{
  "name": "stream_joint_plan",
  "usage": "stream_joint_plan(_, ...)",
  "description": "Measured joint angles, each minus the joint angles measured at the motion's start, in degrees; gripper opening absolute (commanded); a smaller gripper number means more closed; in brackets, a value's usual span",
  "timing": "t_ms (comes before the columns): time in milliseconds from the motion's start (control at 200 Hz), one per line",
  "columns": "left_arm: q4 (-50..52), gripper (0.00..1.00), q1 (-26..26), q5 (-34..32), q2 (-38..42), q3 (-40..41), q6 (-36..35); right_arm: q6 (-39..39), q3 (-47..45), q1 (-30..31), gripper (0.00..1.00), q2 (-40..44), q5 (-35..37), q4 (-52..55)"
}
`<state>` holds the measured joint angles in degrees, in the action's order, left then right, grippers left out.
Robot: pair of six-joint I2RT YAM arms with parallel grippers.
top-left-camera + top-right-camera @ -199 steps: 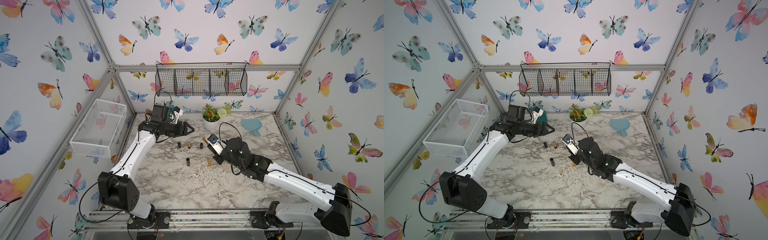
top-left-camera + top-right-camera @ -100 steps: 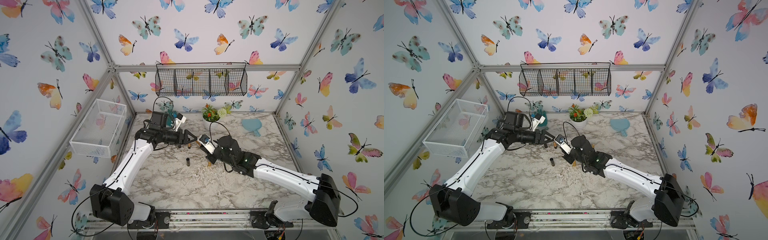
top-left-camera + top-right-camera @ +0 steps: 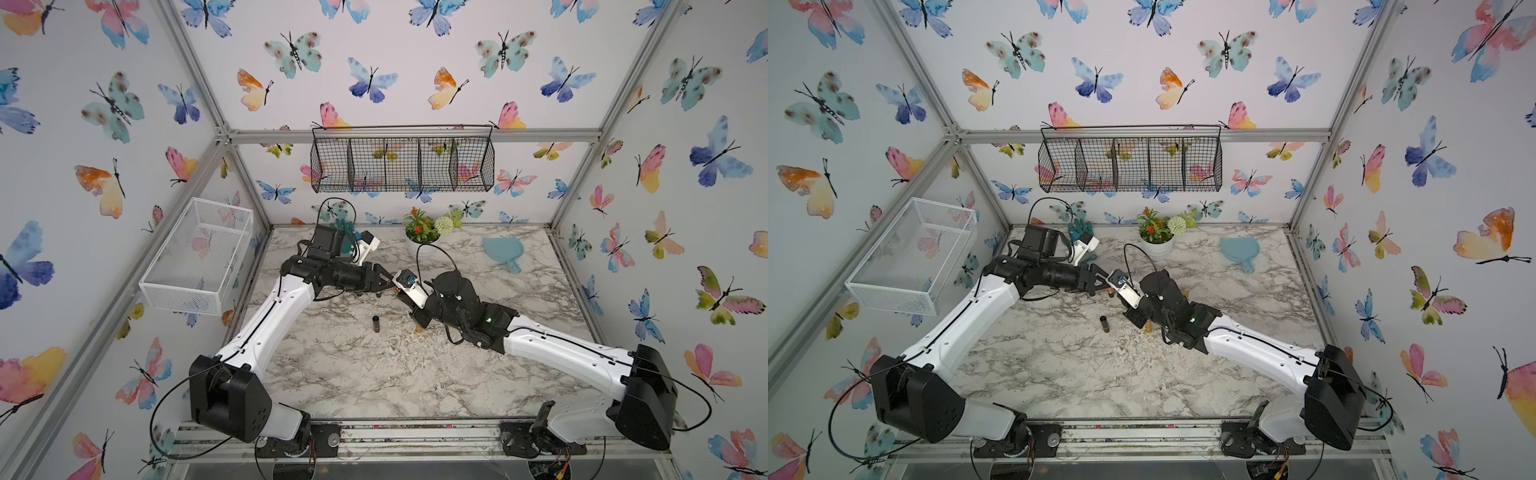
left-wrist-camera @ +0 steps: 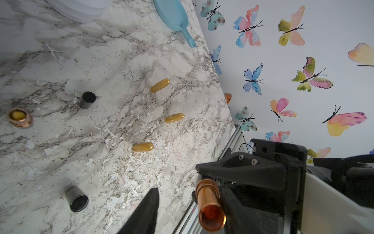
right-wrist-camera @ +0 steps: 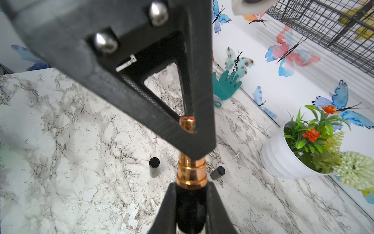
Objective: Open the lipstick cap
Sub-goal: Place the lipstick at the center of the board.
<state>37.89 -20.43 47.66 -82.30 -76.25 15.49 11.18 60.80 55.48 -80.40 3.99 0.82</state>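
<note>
My right gripper [image 5: 191, 187] is shut on the black base of the lipstick [image 5: 191, 174], held above the table in the right wrist view. Its copper collar and narrower copper tube [image 4: 208, 198] point toward my left gripper [image 3: 386, 279], which meets it mid-table in both top views. The left jaws straddle that tube. One finger [image 4: 149, 206] stands clearly apart from it, and the tube lies close to the opposite finger. The left gripper is open. I cannot tell whether the copper tube is the cap.
On the marble lie two black cylinders [image 4: 88, 99] [image 4: 77, 199], three gold capsule-shaped tubes [image 4: 159, 85] and a copper ring-shaped piece [image 4: 20, 118]. A flower pot [image 3: 419, 245], a blue hand mirror [image 3: 503, 251] and a teal glove [image 5: 225, 85] are at the back.
Both arms have come together over the middle of the table. The left gripper has slid around the copper tube and its jaws have narrowed. The right gripper has kept its hold.
</note>
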Motion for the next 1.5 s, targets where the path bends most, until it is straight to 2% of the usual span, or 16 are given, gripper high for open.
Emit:
stream_joint_plan(576,-0.28,0.12,-0.55,-0.85,-0.17,0.0,-0.98,0.0,1.53,0.0,0.03,-2.32,-1.16,0.83)
stream_joint_plan(646,-0.26,0.09,-0.55,-0.9,-0.17,0.0,-1.09,0.0,1.53,0.0,0.14,-2.32,-0.96,0.85)
stream_joint_plan(696,-0.24,0.08,-0.55,-0.87,-0.17,0.0,-1.14,0.0,1.53,0.0,0.34,-2.32,-0.81,0.85)
stream_joint_plan(746,-0.22,0.07,-0.55,-0.96,-0.17,0.0,-1.25,-0.07,1.53,0.0,0.51,-2.32,-0.5,0.85)
stream_joint_plan(821,-0.02,0.07,-0.59,-1.44,-0.17,0.0,-1.36,-0.04,1.53,0.0,0.58,-2.32,0.24,0.83)
stream_joint_plan(921,0.2,0.07,-0.59,-2.93,-0.17,-0.02,-1.38,0.46,1.73,0.0,0.58,-2.23,2.12,1.36)
stream_joint_plan(1031,-0.28,0.07,-0.61,-6.91,-0.17,-0.09,-1.33,0.94,1.81,0.0,0.58,-0.42,4.79,3.15)
stream_joint_plan(1186,-5.68,0.07,-2.14,-15.61,-0.79,-0.09,-0.7,1.57,1.84,0.0,0.58,7.15,8.31,5.05)
stream_joint_plan(1361,-13.75,0.08,-9.46,-30.71,-4.33,-0.13,-1.33,1.22,1.84,0.0,0.58,15.61,12.31,8.48)
stream_joint_plan(1501,-15.37,0.08,-14.67,-37.27,-11.69,-5.4,-2.75,-0.09,1.46,0.0,0.58,19.71,15.04,12.63)
